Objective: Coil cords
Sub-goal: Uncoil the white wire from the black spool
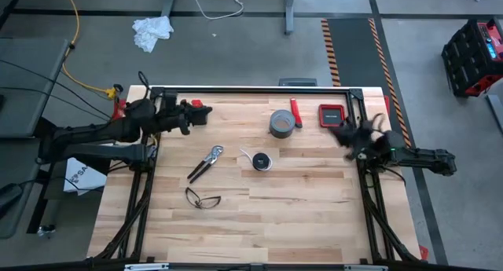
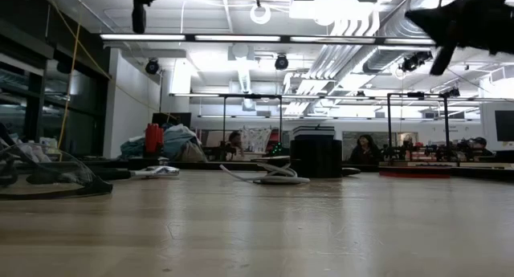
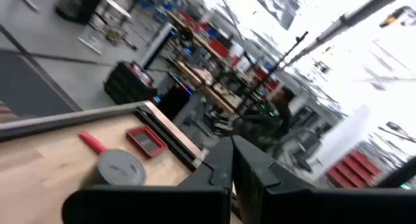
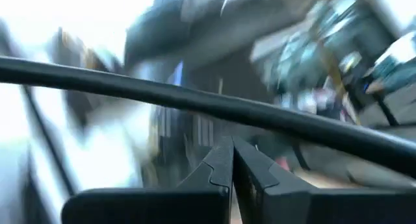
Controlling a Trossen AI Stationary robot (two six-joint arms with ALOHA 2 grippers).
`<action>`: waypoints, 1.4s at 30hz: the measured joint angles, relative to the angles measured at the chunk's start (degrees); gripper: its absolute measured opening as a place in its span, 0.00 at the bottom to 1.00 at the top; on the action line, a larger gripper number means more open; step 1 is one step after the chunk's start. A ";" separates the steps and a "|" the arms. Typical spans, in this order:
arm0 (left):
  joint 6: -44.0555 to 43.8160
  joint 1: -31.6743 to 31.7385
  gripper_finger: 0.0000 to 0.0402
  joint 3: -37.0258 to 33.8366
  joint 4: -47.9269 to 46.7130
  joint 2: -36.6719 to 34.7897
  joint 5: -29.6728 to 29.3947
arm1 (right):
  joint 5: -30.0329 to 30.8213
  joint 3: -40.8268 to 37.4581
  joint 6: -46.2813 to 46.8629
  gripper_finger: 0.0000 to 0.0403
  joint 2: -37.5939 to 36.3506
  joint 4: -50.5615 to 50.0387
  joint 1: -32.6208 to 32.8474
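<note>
Left gripper [image 1: 206, 114] clenched, empty, raised over table's left rear; right gripper [image 1: 346, 135] clenched, empty, right edge; cord [image 1: 259, 160] on wooden table [image 1: 299, 216], workshop behind

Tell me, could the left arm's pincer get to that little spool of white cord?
Probably yes. The left pincer, shut, hangs near the table's far left edge; only bare wood lies between it and the spool of white cord, the pliers off to one side.

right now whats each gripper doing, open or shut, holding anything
Left gripper: shut, holding nothing, up at the table's back left.
Right gripper: shut, holding nothing, over the table's right edge.
</note>
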 joint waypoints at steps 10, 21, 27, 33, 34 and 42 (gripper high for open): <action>-0.89 5.12 0.00 0.02 1.68 1.21 2.50 | -0.85 11.94 18.84 0.00 18.21 2.51 0.04; 12.18 13.83 0.03 10.44 -35.64 6.18 18.40 | -4.59 46.64 2.55 0.00 52.27 -29.44 -0.78; 12.16 14.22 0.12 10.55 -35.97 6.29 20.61 | -4.76 63.87 2.71 0.08 61.84 -65.01 -1.51; 10.56 11.97 0.27 10.54 -37.59 7.02 23.50 | -7.01 70.05 2.32 0.34 66.04 -80.67 -1.51; 9.77 11.46 0.30 10.54 -37.50 7.02 23.51 | -7.83 70.03 2.30 0.38 66.18 -81.42 -1.51; 6.01 5.23 0.54 10.51 -32.61 11.31 26.41 | -15.17 68.41 -0.74 0.62 67.52 -80.39 -1.44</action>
